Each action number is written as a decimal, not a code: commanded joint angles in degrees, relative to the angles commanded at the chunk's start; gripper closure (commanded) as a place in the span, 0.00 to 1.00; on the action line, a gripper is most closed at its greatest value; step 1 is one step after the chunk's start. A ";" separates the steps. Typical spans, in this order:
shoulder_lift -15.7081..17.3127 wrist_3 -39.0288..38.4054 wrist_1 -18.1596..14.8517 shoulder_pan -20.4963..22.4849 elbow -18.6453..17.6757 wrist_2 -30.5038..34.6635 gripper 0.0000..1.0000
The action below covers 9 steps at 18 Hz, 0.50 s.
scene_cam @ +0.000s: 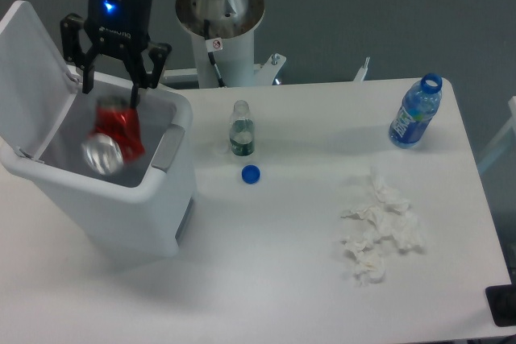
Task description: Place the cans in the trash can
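Observation:
The crushed red can [113, 136] with a silver end is blurred in mid-air inside the mouth of the white trash can [165, 199], whose lid [32, 62] stands open at the left. My gripper [111, 84] hangs just above the can, over the bin's opening. Its fingers [135, 86] are spread open and hold nothing. The can is apart from the fingers.
A small clear green-labelled bottle [241, 130] stands uncapped right of the bin, with a blue cap [251, 174] lying in front of it. A blue-labelled bottle [415, 112] stands at the far right. Crumpled white tissues [379, 231] lie at the right front. The robot base [219, 14] is behind.

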 joint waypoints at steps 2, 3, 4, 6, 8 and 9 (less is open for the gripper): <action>0.09 0.00 0.00 0.00 -0.09 0.00 0.23; 0.09 0.00 0.00 0.00 0.00 0.00 0.22; 0.17 0.00 0.09 0.00 0.17 0.00 0.22; 0.35 0.09 0.26 0.17 1.05 0.17 0.21; 0.61 0.26 0.79 1.22 1.67 0.70 0.07; 0.88 0.35 0.88 2.62 1.76 1.75 0.01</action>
